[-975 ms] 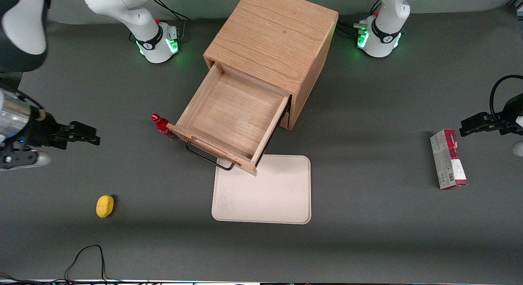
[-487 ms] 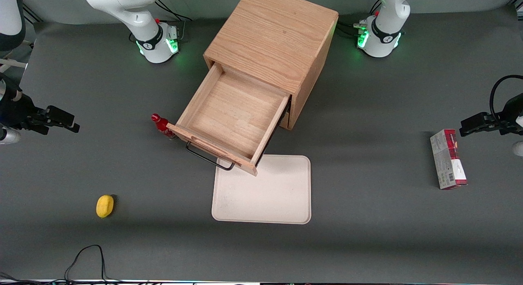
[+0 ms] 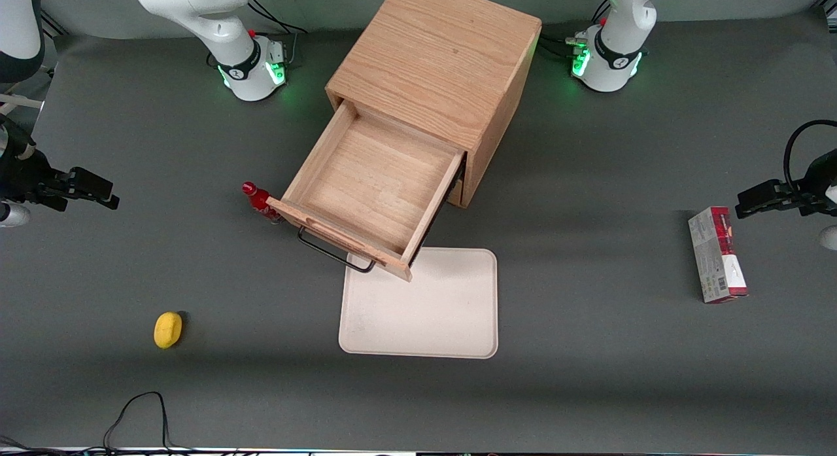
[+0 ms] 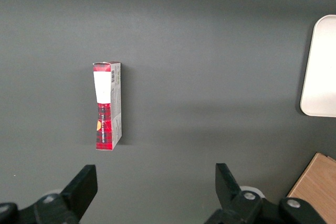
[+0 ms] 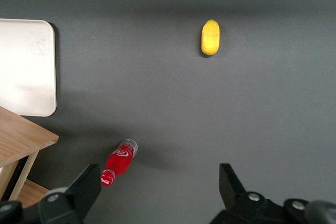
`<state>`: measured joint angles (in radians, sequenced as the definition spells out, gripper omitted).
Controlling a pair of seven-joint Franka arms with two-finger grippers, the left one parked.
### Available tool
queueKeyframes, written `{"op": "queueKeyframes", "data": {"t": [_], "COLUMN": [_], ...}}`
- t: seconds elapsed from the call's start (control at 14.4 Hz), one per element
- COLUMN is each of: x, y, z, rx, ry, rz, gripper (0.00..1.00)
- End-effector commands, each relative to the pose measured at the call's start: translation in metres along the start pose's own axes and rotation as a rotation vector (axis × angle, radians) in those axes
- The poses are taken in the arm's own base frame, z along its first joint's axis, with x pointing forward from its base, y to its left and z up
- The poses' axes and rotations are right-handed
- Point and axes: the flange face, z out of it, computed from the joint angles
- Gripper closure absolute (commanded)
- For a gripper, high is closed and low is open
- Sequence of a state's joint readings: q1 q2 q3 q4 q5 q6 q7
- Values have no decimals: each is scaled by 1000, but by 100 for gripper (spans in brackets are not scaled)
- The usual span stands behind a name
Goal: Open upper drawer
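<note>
The upper drawer (image 3: 373,188) stands pulled far out of the oak cabinet (image 3: 438,57). It is empty inside, and its black bar handle (image 3: 330,252) faces the front camera. A corner of the drawer also shows in the right wrist view (image 5: 21,140). The lower drawer is hidden under it. My right gripper (image 3: 104,191) hangs far off toward the working arm's end of the table, well apart from the drawer. It is open and empty, with the fingers wide apart (image 5: 159,177).
A red soda bottle (image 3: 260,202) stands beside the drawer's front corner; it also shows in the right wrist view (image 5: 121,161). A white tray (image 3: 425,312) lies in front of the drawer. A lemon (image 3: 168,329) lies nearer the front camera. A red box (image 3: 717,253) lies toward the parked arm's end.
My right gripper has drawn away from the drawer toward the working arm's end of the table and a little farther from the front camera. The drawer has not moved.
</note>
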<state>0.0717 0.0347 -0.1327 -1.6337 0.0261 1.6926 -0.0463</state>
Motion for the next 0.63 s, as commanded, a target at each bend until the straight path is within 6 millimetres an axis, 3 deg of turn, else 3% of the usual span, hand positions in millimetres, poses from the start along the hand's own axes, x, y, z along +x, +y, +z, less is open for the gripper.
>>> {"op": "queueKeyframes", "data": {"t": [0.0, 0.56], "x": [1, -4], "y": [1, 1], "z": [-8, -4], "rx": [-41, -39], "ry": [22, -23], "rz": [6, 12], "gripper": [0, 0]}}
